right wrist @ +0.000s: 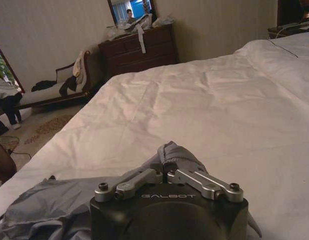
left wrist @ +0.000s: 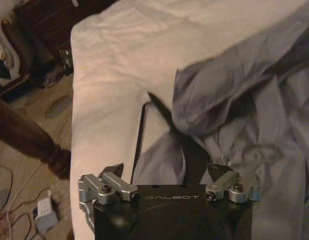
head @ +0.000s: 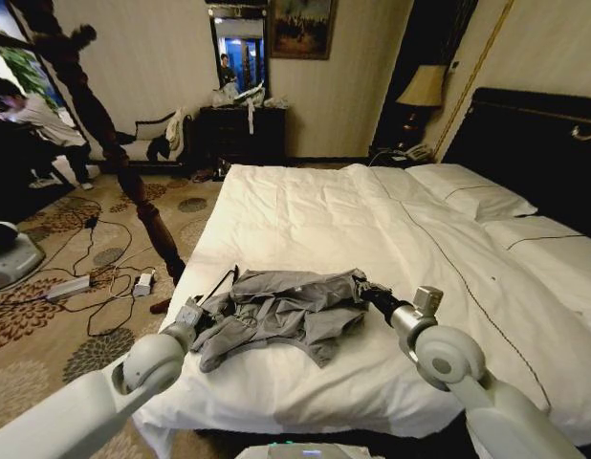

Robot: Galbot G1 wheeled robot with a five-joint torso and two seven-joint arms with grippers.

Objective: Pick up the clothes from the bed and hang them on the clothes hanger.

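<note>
The light-grey clothes [head: 281, 311] lie crumpled on the near part of the white bed [head: 324, 206]. A thin black clothes hanger [head: 222, 280] pokes out from under their left side. My left gripper [head: 194, 312] is at the clothes' left edge and is open [left wrist: 167, 172]. The hanger's black arm [left wrist: 170, 122] and grey cloth [left wrist: 244, 100] lie between and ahead of its fingers. My right gripper [head: 368, 291] is at the clothes' right edge. It is shut [right wrist: 165, 167] on a raised fold of the grey cloth [right wrist: 174, 152].
A dark turned-wood coat stand [head: 123, 167] leans over the carpet left of the bed, with cables and a power strip [head: 71, 285] on the floor beside it. A dark dresser [head: 243, 129] and a chair with garments [head: 162, 134] stand at the far wall. The black headboard [head: 535, 143] is on the right.
</note>
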